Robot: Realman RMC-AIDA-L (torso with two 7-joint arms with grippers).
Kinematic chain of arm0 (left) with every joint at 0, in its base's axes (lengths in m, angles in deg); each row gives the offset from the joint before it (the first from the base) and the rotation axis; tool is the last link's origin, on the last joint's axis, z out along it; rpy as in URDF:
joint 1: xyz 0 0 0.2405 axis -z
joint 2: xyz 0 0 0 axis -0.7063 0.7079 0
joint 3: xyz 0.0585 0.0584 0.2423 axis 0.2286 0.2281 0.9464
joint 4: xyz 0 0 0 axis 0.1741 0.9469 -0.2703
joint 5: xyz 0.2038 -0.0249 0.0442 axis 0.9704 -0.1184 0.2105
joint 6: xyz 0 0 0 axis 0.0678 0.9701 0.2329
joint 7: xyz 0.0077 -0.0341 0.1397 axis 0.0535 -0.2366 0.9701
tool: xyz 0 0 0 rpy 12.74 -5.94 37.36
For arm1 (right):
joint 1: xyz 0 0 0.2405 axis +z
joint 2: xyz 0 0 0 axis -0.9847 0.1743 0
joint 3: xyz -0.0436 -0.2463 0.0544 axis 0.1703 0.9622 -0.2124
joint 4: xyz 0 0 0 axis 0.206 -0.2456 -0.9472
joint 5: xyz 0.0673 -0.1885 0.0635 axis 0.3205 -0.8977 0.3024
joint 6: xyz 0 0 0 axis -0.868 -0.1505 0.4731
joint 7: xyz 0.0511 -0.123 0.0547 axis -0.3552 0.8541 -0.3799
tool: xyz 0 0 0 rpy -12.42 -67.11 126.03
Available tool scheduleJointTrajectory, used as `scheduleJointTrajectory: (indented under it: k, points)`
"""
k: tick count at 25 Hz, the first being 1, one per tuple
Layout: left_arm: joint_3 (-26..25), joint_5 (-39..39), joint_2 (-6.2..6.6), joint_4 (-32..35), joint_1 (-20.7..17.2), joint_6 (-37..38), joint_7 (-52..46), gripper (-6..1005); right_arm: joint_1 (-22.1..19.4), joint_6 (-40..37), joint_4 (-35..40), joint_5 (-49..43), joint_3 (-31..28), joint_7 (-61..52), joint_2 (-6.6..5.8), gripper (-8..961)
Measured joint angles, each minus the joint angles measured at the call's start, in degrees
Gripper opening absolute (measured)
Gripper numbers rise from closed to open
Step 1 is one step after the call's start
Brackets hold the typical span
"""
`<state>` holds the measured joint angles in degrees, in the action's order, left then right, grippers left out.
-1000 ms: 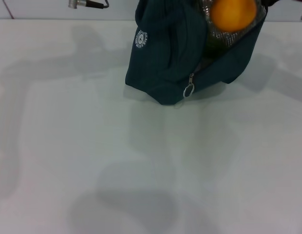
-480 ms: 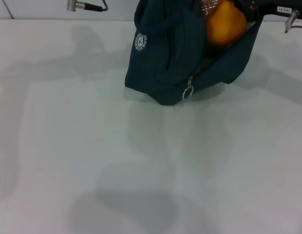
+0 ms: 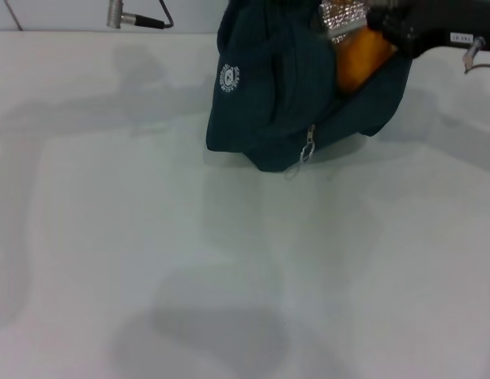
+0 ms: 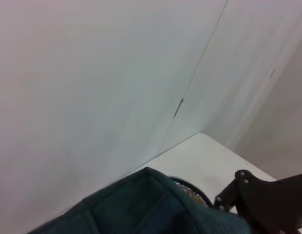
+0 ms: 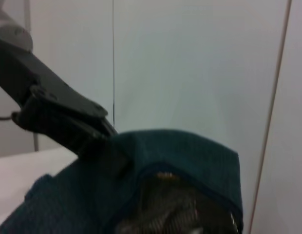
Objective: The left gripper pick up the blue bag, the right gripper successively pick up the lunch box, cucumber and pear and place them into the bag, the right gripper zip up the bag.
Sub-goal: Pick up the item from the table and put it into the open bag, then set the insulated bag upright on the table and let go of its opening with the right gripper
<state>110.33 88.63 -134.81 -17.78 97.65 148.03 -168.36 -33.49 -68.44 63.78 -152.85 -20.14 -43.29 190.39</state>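
The blue bag (image 3: 277, 87) stands at the back middle of the white table, its top open and its silver lining (image 3: 340, 13) showing. Its zip pull (image 3: 310, 147) hangs on the front. My right gripper (image 3: 377, 30) reaches in from the right over the opening, shut on the orange-yellow pear (image 3: 358, 61), which sits low in the mouth of the bag. My left gripper (image 5: 95, 127) shows in the right wrist view, clamped on the bag's top edge (image 5: 165, 139). The bag also shows in the left wrist view (image 4: 141, 204). The lunch box and cucumber are hidden.
A metal plug with a black cable (image 3: 134, 19) hangs from my left arm above the table's back edge, left of the bag. The white table (image 3: 229, 276) stretches out in front of the bag. A pale wall (image 4: 117, 73) stands close behind it.
The pear has come down from above the opening into the bag's mouth. My right gripper has come into view at the top right with it. The bag has shifted slightly.
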Motion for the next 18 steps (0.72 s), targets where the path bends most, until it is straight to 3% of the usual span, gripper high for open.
scheduleJointTrajectory:
  k: [6, 12, 18]
  points:
    - [0.0, -1.8, -0.13, -0.4, -1.0, 0.8, -0.4, 36, -1.1, 0.1, 2.4, -0.5, -0.5, -2.5, 0.31, 138]
    - [0.0, -2.1, -0.24, -0.4, -1.7, 0.8, -0.9, 36, -4.6, -1.6, 10.3, 0.2, -0.4, -5.6, 1.47, 355]
    - [0.0, -2.3, -0.31, -0.4, -2.2, 0.8, -1.0, 36, -10.6, -1.8, 16.1, 4.6, -0.6, -5.8, 2.51, 488]
